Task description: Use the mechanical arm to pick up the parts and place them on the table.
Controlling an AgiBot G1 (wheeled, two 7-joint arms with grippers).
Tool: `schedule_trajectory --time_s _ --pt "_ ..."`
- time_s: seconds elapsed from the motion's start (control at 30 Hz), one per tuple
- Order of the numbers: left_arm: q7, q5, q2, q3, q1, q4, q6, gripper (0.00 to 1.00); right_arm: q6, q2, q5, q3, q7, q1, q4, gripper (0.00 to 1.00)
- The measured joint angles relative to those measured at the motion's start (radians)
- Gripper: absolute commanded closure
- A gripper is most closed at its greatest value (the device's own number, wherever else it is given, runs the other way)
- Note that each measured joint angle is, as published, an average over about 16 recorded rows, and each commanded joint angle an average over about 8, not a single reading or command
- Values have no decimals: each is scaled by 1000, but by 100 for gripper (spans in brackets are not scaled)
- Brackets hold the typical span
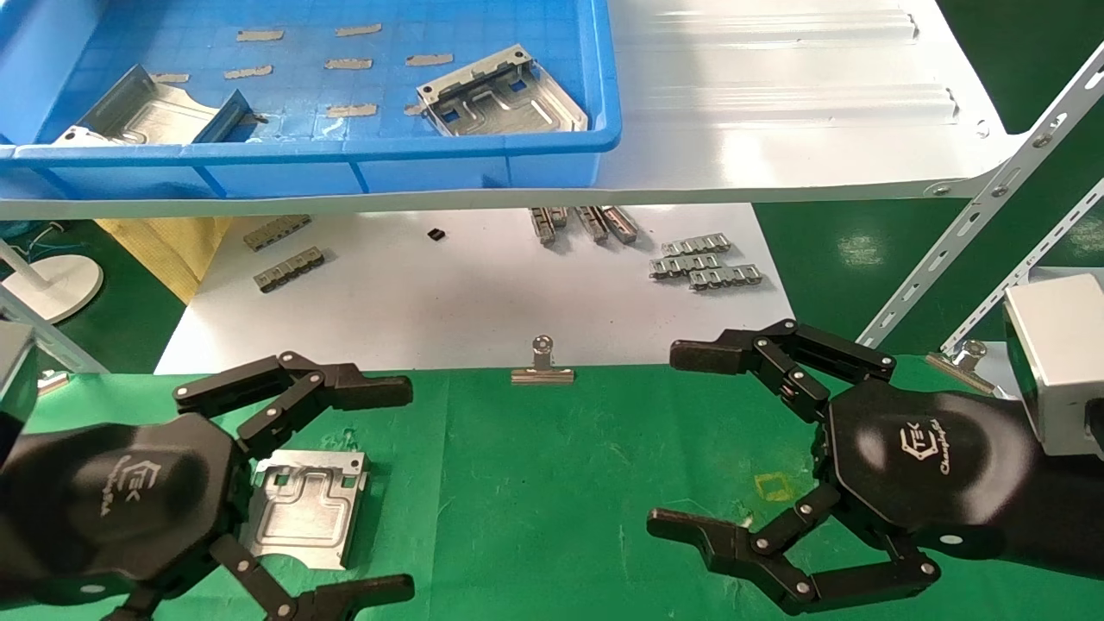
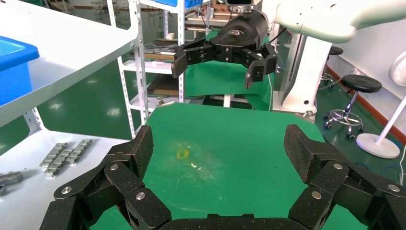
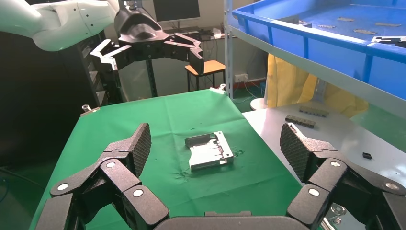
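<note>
**One plate down on the green cloth, two more waiting in the tray**

Flat on the tabletop [image 1: 604,483], one stamped part [image 1: 304,511]: silvery sheet metal, roughly square, winding embossed grooves, small square holes, folded rim on its far edge. Clear of any grip, lying loose on the wrinkled green cloth, just beside and partly under the left gripper [image 1: 362,492]. Seen again from the right wrist [image 3: 209,152], alone in the cloth's middle, rim standing up slightly.

Left gripper's fingers [image 1: 358,392] spread wide, holding nothing, hovering above the plate's side. Judging by the open stance over a plate already lying flat, probably just after a release, with a return to the tray next.

Farther out, two more parts in the blue plastic tray [image 1: 483,159] on the white shelf [image 1: 776,129]: one at the tray's right [image 1: 500,95], one at the left [image 1: 151,108] that appears to lean with an edge raised. Likely the next pickups; thin smooth metal, so likely slippery, and the tray wall calls for a reach over it.

Right gripper [image 1: 690,440] parked over the cloth's right side, fingers likewise splayed and empty, well apart from the plate. Silver binder clip [image 1: 542,366] pinning the cloth's far edge. Small grey link strips [image 1: 703,263] scattered on the white lower surface, not part of the job.
</note>
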Motion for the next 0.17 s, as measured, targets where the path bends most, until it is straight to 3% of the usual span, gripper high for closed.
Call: schedule_trajectory --time_s 0.17 --pt "-1 -2 -1 -3 3 -5 -1 0 0 0 0 0 0 0 0 0"
